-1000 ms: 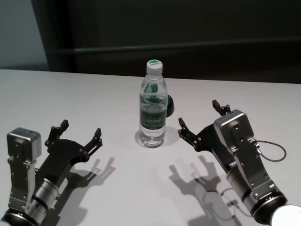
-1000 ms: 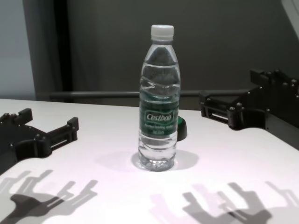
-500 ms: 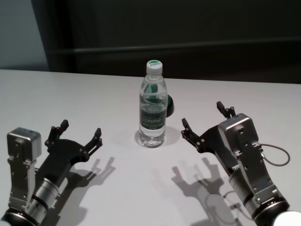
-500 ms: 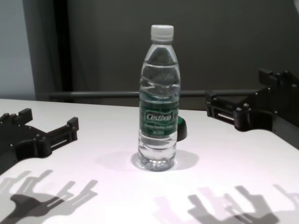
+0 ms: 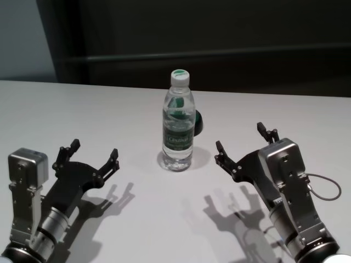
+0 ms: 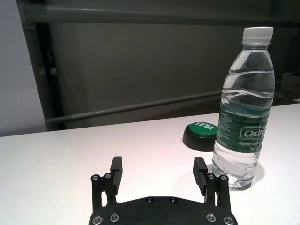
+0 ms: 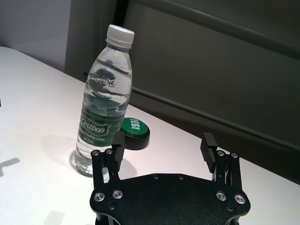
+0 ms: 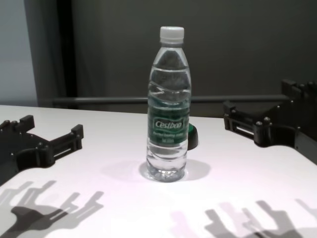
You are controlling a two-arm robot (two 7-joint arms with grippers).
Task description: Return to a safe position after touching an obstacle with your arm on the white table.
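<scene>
Upright near the middle of the white surface (image 5: 82, 109) stood the bottle (image 5: 178, 129), a clear plastic one with a white screw cap and a green label reading "Cestbon". It was filled with clear water nearly to the neck, and nothing touched it. Just behind it, partly hidden in the head view, lay a small dark-green round button (image 6: 201, 134) with "YES!" printed on its top.

The surface was plain, matte and white, carrying only those two things and the arms' shadows. Behind its far edge ran a dark wall with a horizontal rail (image 6: 140, 107), and a paler panel showed at the left.

The left pincer (image 5: 92, 156) hovered low over the near left part of the surface, its fingers spread wide and holding nothing, well apart from the bottle. The right pincer (image 5: 245, 146) hung over the near right part, likewise wide open and empty, with a clear gap between its nearer fingertip and the bottle.

Compared with a second before, the right pincer had drawn back toward the robot and out to the right, so the gap to the bottle had widened. The bottle, the button and the left pincer were where they had been.
</scene>
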